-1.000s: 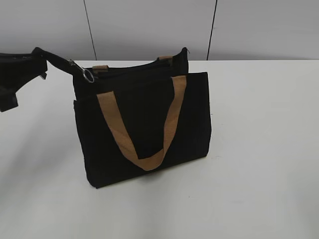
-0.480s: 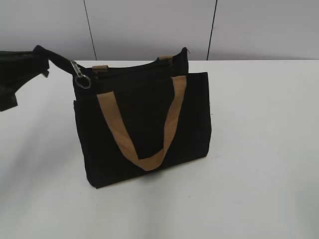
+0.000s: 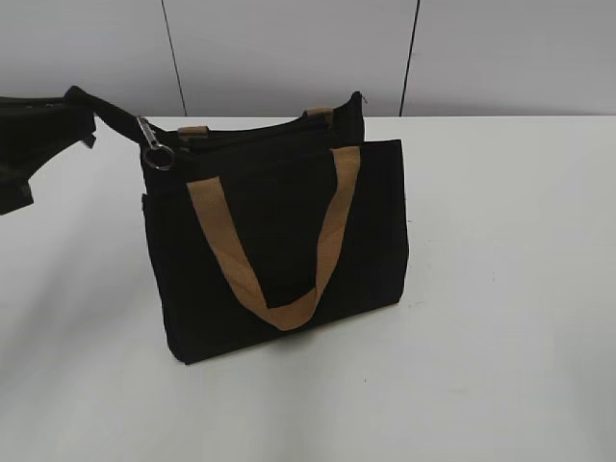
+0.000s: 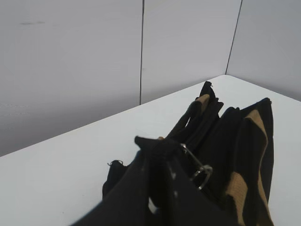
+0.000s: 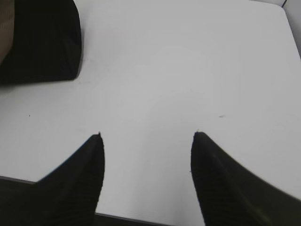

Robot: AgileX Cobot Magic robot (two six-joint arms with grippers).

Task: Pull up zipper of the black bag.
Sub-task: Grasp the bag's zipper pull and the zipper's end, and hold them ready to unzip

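Bag first: the black bag [image 3: 274, 250] stands upright on the white table [image 3: 500, 289], its long axis running left to right in the exterior view, top edge tilted slightly up toward the far right corner. One tan handle [image 3: 279, 241] hangs down the front panel. At the upper left, the left gripper [image 3: 67, 120] clenches a black strap [image 3: 115, 117] carrying a silver clip with ring [image 3: 154, 144]. The zipper pull itself cannot be made out. Over bare table, the right gripper [image 5: 146, 136] hangs spread, holding nothing.
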